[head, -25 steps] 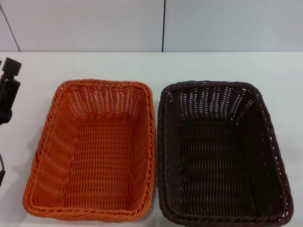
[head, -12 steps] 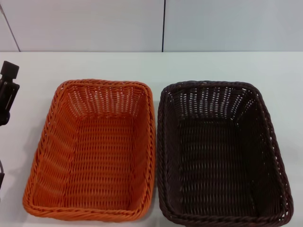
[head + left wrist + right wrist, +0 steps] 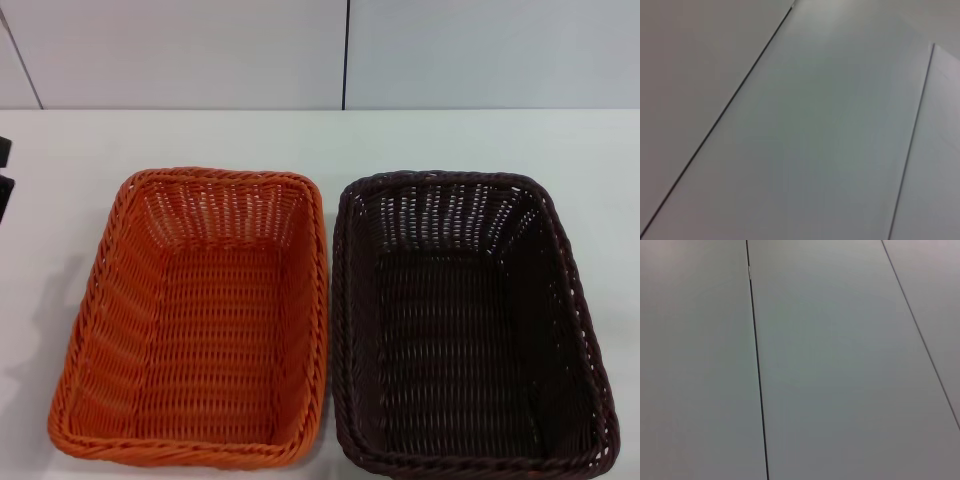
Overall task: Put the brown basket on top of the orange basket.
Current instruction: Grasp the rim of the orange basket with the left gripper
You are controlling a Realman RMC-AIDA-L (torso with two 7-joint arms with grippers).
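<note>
While wrist views blank: baskets [image 3: 195,320] abreast.

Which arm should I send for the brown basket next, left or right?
Probably the right. The brown basket sits on the robot's right side of the table, with the orange basket between it and the left gripper, which barely shows at the left edge. The right arm is out of view.

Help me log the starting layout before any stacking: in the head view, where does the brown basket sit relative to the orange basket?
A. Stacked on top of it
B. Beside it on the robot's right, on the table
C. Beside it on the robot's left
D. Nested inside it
B: the brown basket rests on the white table on the robot's right of the orange basket, rims close alongside, neither stacked nor nested.
</note>
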